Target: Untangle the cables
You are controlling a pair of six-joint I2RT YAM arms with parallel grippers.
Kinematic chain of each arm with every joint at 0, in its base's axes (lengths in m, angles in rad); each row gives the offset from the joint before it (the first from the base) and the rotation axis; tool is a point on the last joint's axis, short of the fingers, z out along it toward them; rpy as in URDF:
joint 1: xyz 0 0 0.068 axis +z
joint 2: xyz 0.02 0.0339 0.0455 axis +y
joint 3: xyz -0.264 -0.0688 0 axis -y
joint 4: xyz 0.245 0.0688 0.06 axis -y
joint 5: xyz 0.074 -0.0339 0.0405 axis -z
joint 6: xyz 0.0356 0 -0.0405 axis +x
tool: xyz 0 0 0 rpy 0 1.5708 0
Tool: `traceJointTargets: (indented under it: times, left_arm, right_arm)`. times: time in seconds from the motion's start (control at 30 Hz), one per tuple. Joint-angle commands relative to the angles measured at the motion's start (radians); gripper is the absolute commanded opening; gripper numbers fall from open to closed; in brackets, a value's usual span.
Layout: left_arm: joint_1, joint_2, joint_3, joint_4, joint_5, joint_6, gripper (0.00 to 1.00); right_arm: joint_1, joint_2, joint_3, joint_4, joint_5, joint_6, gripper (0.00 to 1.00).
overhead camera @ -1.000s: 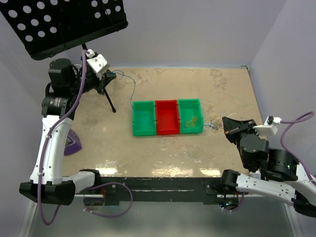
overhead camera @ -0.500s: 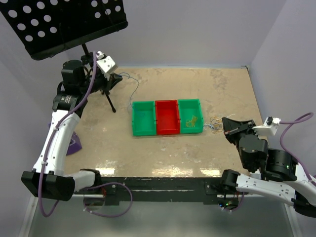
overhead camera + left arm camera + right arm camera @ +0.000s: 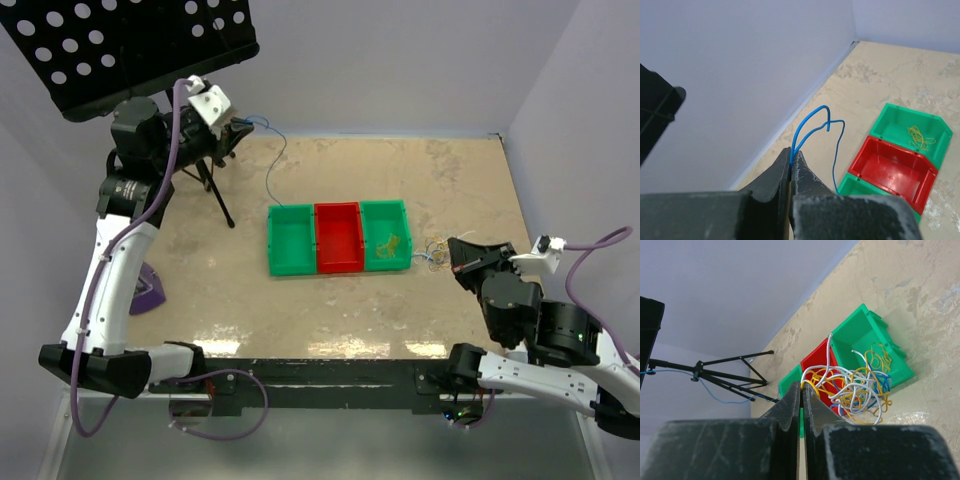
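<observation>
My left gripper (image 3: 243, 127) is raised at the back left, shut on a thin blue cable (image 3: 273, 165) that trails down toward the left green bin (image 3: 290, 240). In the left wrist view the blue cable (image 3: 810, 124) loops out of the closed fingertips (image 3: 791, 153). At the right, my right gripper (image 3: 455, 256) is high over the table, shut on a yellow strand of the tangle of cables (image 3: 436, 252). In the right wrist view the tangle (image 3: 857, 387) of white, yellow and blue wire hangs right at the tips (image 3: 801, 385).
A red bin (image 3: 338, 238) sits between the two green bins; the right green bin (image 3: 384, 205) holds a yellow wire (image 3: 392, 243). A black perforated music stand (image 3: 120, 50) on tripod legs (image 3: 221, 205) fills the back left. A purple object (image 3: 146, 286) lies at the left edge.
My left gripper has lifted up and toward the back wall, drawing the blue cable with it. The right arm and the tangle have barely moved.
</observation>
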Motion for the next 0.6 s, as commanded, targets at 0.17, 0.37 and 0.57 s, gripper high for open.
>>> traceJointTargets:
  times: [0.17, 0.37, 0.57]
  left_arm:
    - [-0.012, 0.016, 0.132, 0.032, -0.029, 0.007, 0.00]
    - [-0.012, 0.030, 0.221, 0.064, -0.106, 0.021, 0.00]
    - [-0.012, 0.069, 0.346, 0.109, -0.228, 0.004, 0.00]
  right_arm:
    - [0.005, 0.012, 0.013, 0.016, -0.003, 0.020, 0.00]
    - [0.005, 0.018, 0.022, 0.015, -0.002, 0.020, 0.00]
    - [0.005, 0.021, 0.014, 0.010, -0.002, 0.031, 0.00]
